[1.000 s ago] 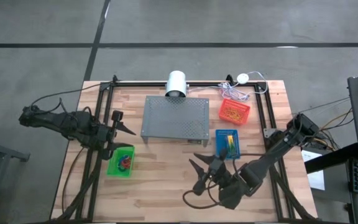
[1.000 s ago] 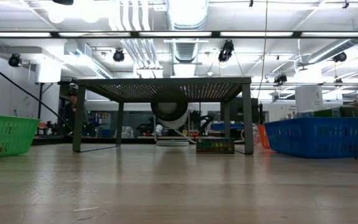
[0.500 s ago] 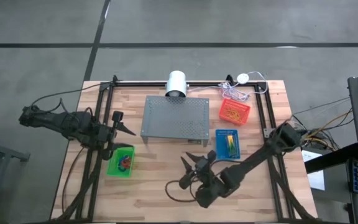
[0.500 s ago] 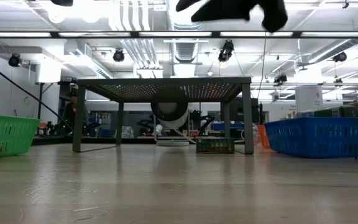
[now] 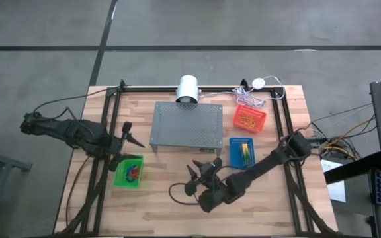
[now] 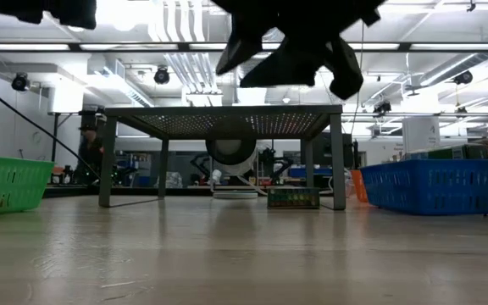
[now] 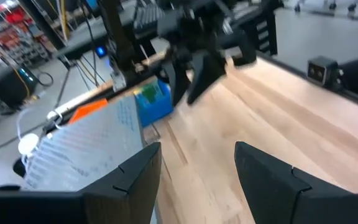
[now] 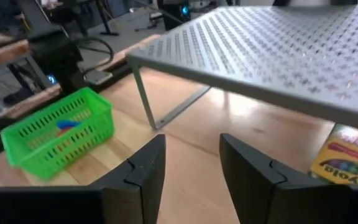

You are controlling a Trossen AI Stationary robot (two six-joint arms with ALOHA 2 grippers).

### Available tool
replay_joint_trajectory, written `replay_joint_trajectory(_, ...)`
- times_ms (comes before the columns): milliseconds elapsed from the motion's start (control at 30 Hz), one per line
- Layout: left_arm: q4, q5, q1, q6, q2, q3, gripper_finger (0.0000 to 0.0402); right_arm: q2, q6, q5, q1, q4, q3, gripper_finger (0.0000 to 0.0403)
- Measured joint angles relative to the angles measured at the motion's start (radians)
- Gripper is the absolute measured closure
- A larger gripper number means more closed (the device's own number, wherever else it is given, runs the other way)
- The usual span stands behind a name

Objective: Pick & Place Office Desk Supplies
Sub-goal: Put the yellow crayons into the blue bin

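Since the earlier frame your right arm has swung further to the left across the counter (image 5: 177,211), so the right claw (image 5: 200,176) now hangs in front of the grey stand (image 5: 186,124), and in the low view its dark shape fills the top of the picture. Your left arm has almost not moved.

You see the wooden counter of pale planks with a black metal frame around it. On it stands the grey stand, a flat perforated metal sheet on thin legs; I think it leaves room below so a thing can lie under it. Indeed the crayon box (image 8: 349,157), yellow and green cardboard, lies flat under its edge, just ahead of your right claw. This claw is spread, with nothing between its fingers, and it seems to be lined up to reach for the box.

The blue basket (image 5: 242,153) sits right of the stand, and the red basket (image 5: 249,118) with thin tan rubber bands in it sits behind that. The green basket (image 5: 129,172), plastic mesh, stands on the left side with small red and blue bands inside.

Your left claw (image 5: 128,135) waits above the counter beside the green basket, fingers spread and empty, probably kept out of the way.
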Motion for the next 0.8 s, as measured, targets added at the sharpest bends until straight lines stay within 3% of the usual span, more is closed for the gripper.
replay_joint_trajectory(333, -0.087, 0.0, 0.0, 0.0, 0.0, 0.0, 0.0193, -0.022, -0.074, 0.065, 0.029, 0.003, 0.002, 0.0259)
replay_joint_trajectory(800, -0.09, 0.0, 0.0, 0.0, 0.0, 0.0, 0.0193, -0.023, -0.082, 0.067, 0.028, 0.001, 0.001, 0.0268)
